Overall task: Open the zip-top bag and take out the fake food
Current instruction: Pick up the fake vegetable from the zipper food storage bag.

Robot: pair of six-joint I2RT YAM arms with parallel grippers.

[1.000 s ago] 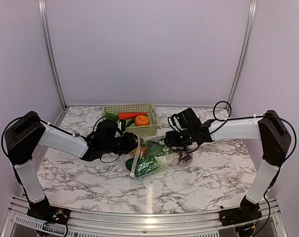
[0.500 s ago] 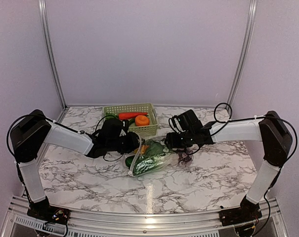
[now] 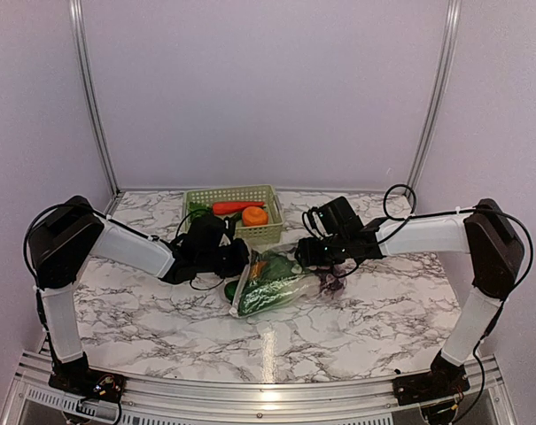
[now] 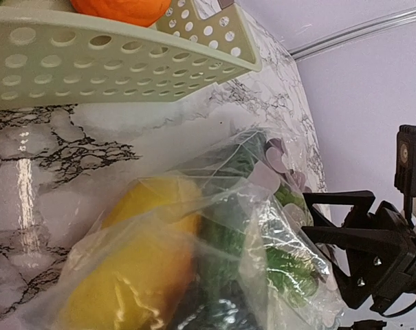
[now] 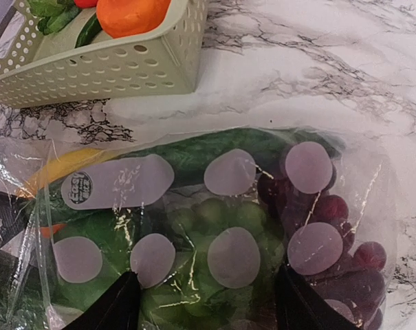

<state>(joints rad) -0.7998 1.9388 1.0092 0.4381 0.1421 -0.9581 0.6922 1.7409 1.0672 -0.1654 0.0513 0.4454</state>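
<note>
Just in front of the basket, on the side nearer the arms, is where this whole thing gets decided. On the marble desk the zip-top bag lies flat, long axis running roughly along the basket's front wall. Its zip edge sits before the basket's middle, facing the left hand, and its closed bottom pokes out past the basket's right corner, under the right hand. That one's partly open, fingers over the bag's middle. The left hand's fingers don't show anywhere clearly, so I can't tell if it's got the zip edge. All the fake food left to remove is inside the bag: yellow piece by the mouth, purple grapes at the bottom. My guess is the left hand, being nearer the mouth, does the opening.
</note>
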